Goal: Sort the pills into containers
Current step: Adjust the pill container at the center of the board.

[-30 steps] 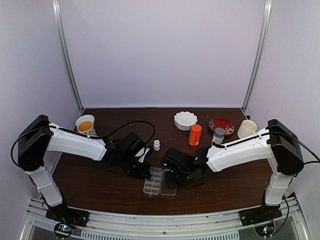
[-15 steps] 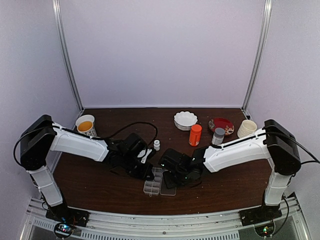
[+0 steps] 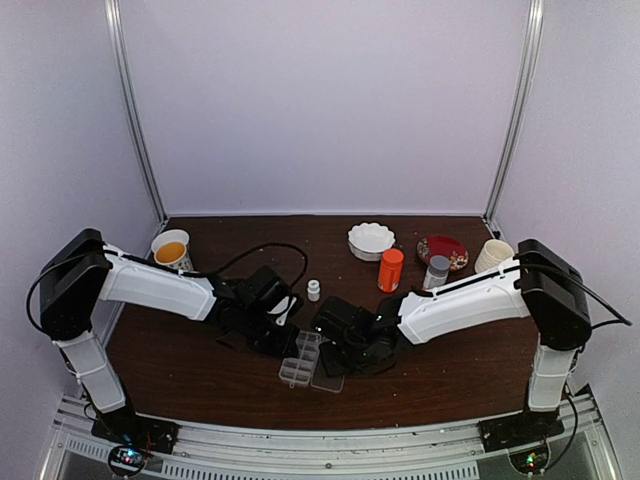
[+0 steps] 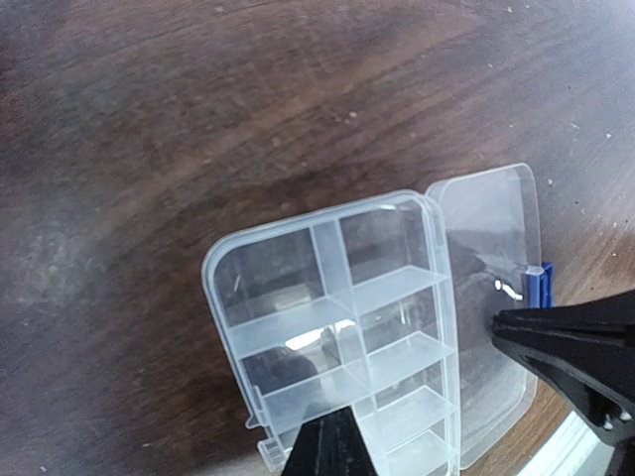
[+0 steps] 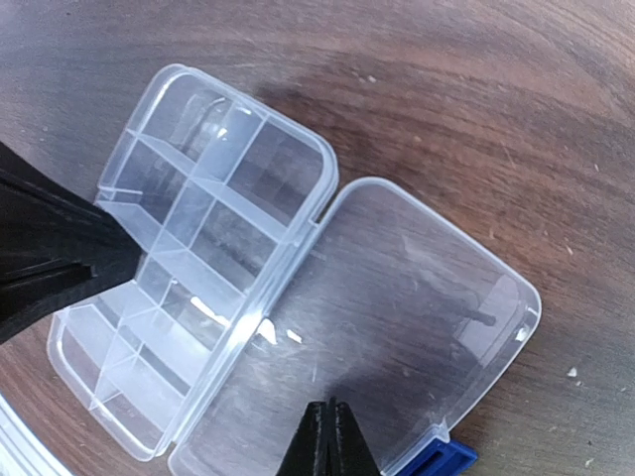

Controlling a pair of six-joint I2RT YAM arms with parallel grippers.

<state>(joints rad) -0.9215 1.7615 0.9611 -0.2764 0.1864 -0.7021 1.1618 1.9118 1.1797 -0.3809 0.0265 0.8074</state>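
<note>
Containers, the cells of the clear organiser, lie open just below the middle of the top view, on the table, with the hinged lid folded flat beside them. Every cell I can see through looks bare, and I find no pills in them. My left gripper comes in at the bottom edge of its own view as one closed wedge over the lower cells. My right gripper is pinched to a thin seam over the lid, near the blue latch. Whether either tip actually touches the plastic I cannot tell. The box looks light. I judge that a closed tip bearing on the lid could lever the tray up at the hinge, or push the box across the wood. Pills poured then would scatter. The right wrist view shows most of the lid and part of the latch. The left wrist view crops the lid but shows my right fingertip side-on just beside that latch. Only the top view shows the orange bottle and the tiny white bottle further up the table. But there my wrists hide both tips.
</note>
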